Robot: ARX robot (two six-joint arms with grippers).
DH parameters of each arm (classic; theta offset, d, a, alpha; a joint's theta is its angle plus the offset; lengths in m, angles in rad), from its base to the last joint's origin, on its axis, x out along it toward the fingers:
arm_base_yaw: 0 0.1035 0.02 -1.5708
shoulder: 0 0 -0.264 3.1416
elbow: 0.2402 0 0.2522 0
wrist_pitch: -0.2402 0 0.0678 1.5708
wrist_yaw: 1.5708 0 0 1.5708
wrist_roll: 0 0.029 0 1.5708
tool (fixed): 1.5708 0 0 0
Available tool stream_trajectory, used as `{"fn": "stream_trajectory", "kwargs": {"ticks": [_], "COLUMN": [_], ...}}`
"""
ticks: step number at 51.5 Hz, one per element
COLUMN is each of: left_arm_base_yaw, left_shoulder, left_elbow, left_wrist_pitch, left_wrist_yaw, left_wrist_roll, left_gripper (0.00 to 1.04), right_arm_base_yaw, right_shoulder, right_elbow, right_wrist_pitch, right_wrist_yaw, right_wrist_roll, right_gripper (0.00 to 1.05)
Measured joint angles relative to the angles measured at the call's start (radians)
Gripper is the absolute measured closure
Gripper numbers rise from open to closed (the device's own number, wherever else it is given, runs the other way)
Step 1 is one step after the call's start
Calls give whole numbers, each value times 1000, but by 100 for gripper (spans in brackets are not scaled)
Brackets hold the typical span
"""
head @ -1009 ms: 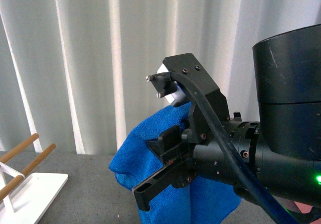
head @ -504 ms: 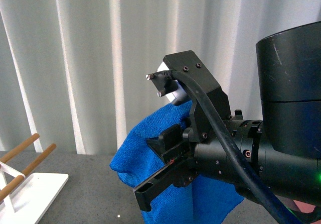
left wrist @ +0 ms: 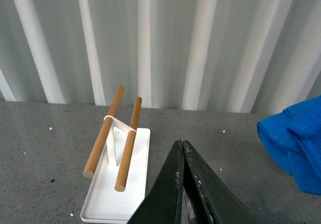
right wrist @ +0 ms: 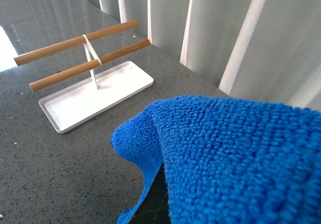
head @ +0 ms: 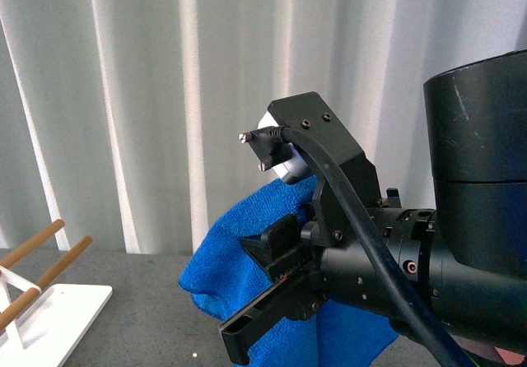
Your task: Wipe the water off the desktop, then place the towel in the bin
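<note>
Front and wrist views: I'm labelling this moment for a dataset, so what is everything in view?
Dark grey speckled desktop: one, grey, under everything.
Royal-blue fuzzy cloth towel: one, blue, bunched in the right gripper.
White flat-based rack with two wooden rods: one, white and tan, standing on the desktop towards the robot's left.
White pleated backdrop: one, white, behind the desktop.
Left gripper: one, black, shut and empty, over the desktop beside the rack.
Right gripper: one, black, closed on the towel.
</note>
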Motion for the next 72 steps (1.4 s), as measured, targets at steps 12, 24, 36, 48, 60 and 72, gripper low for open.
{"fn": "stream_trajectory", "kwargs": {"ticks": [12,24,36,48,60,72], "left_arm_base_yaw": [0,0,0,0,0,0], "left_shoulder": [-101,-189,-352,-396,-397,-397], "left_elbow": [0,0,0,0,0,0], "left_wrist_pitch": [-98,-184,-382,-399,-399,-399], "left_wrist_yaw": [0,0,0,0,0,0], "left_wrist_roll": [0,0,0,0,0,0], "left_gripper": [101,101,101,101,56,21], "right_arm_base_yaw": [-1,0,0,2,-25,-123], "right_shoulder": [-6,-6,-6,-7,63,269], "right_elbow": [-2,-13,-13,-18,-64,16], "right_wrist_pitch": [0,0,-4,-3,-56,-399], "right_wrist_yaw": [-3,-3,-3,-2,108,286], "right_wrist_roll": [0,-1,-2,-2,90,29], "right_gripper": [101,101,101,101,101,101]}}
